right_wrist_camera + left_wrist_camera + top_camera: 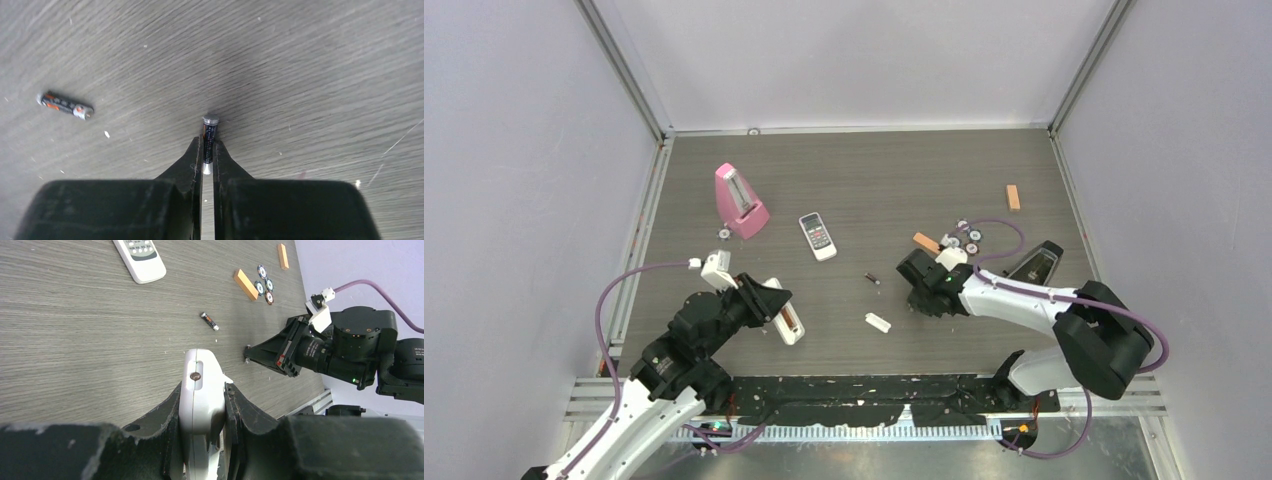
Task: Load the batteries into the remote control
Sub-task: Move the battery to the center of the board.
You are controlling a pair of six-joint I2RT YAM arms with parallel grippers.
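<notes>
- remote control [200, 365]: near end buried in left gripper [202, 390], cut by frame bottom
- second remote [142, 262]: far end cropped
- battery [208, 132]: hidden under right gripper [207, 147] from above

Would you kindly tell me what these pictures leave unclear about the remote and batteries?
Top view: the remote control is too small to show which way round the battery in its bay lies.
Left wrist view: the left gripper covers the remote's sides, and the frame edge cuts off its lower end.
Right wrist view: the right gripper hides most of the label on the battery it holds.
</notes>
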